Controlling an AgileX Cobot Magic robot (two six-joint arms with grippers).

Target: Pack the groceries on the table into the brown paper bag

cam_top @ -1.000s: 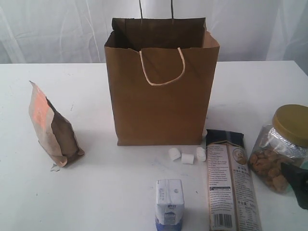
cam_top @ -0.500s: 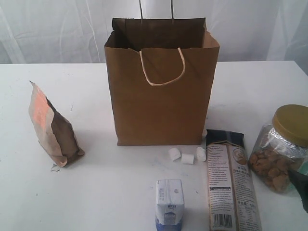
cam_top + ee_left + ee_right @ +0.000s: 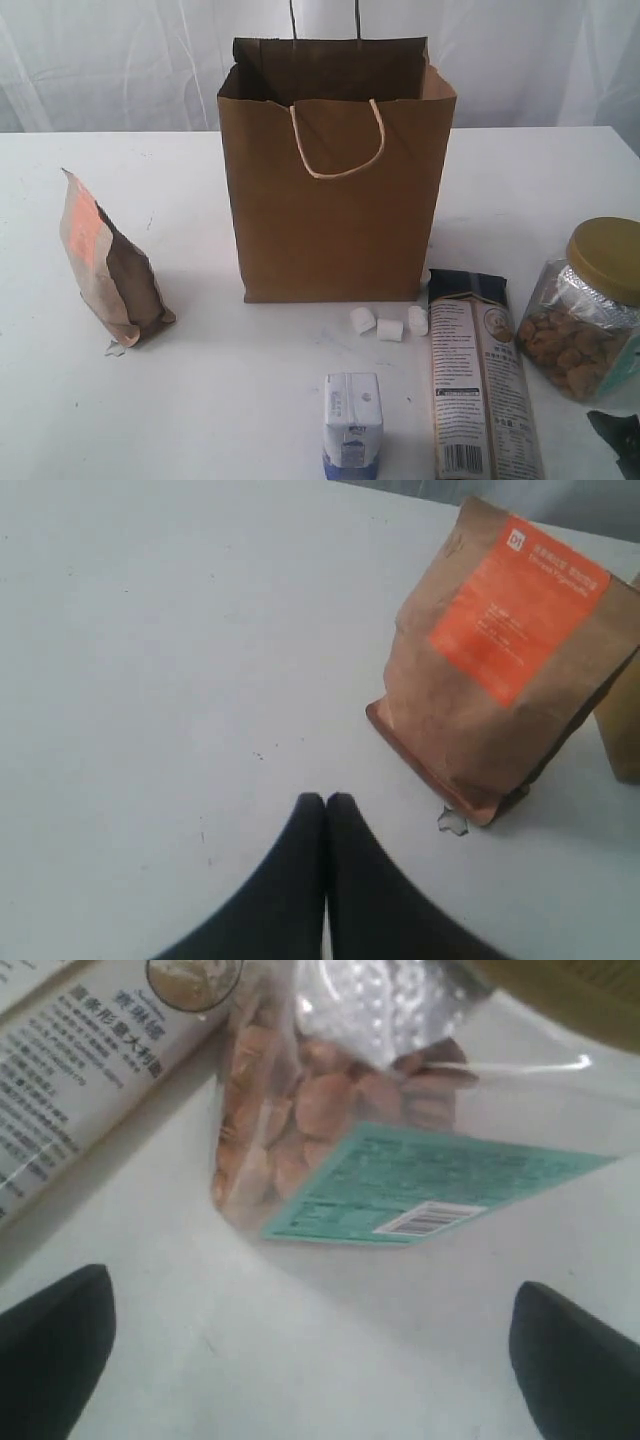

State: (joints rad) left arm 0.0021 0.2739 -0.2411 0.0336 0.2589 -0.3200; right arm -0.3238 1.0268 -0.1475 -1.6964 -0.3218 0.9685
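The brown paper bag (image 3: 335, 190) stands upright and open at the middle back of the table (image 3: 220, 400). Left of it stands the brown-orange pouch (image 3: 105, 265) (image 3: 500, 670). Three marshmallows (image 3: 390, 328) lie in front of the bag. Nearer the front are the white-blue carton (image 3: 352, 415) and the long dark-topped packet (image 3: 478, 375). At the right is the gold-lidded jar (image 3: 590, 310) (image 3: 360, 1110). My right gripper (image 3: 315, 1335) is open, low over bare table just short of the jar; only a dark tip of it (image 3: 618, 435) shows in the exterior view. My left gripper (image 3: 325, 802) is shut and empty, near the pouch.
White curtains hang behind the table. The packet (image 3: 70, 1070) lies right beside the jar. A small torn scrap (image 3: 453, 821) lies at the pouch's foot. Open tabletop lies between the pouch and the carton.
My right gripper has sunk toward the table beside the jar, so the jar's lower side now shows. Nothing else moved.
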